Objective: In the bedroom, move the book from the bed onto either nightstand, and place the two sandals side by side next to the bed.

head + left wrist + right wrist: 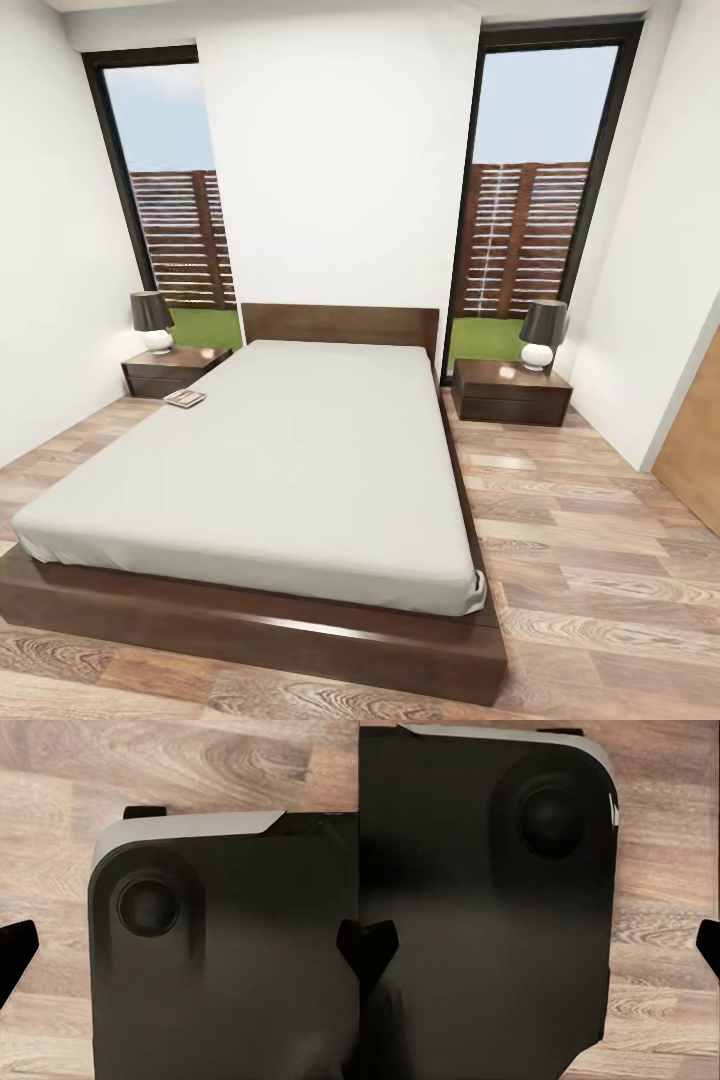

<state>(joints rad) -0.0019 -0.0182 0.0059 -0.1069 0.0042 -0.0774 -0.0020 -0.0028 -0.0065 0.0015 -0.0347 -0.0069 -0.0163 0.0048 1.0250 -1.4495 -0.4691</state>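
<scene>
The bed (290, 470) fills the middle of the head view, a pale mattress on a dark wooden frame. The book (185, 398) lies flat on the mattress at its far left edge, close to the left nightstand (168, 372). A second nightstand (510, 392) stands right of the headboard. The sandals are out of view. In the left wrist view my left gripper (180, 945) is open, its fingertips (16, 954) spread wide over my black base. My right gripper (540, 943) is likewise open above the base, with nothing between its fingers.
Each nightstand carries a black-shaded lamp (152, 320) (541, 335). Wood-plank floor (580, 540) runs wide along the bed's right side and narrower on its left. A brown door (700, 440) is at the right wall. Tall windows flank the headboard.
</scene>
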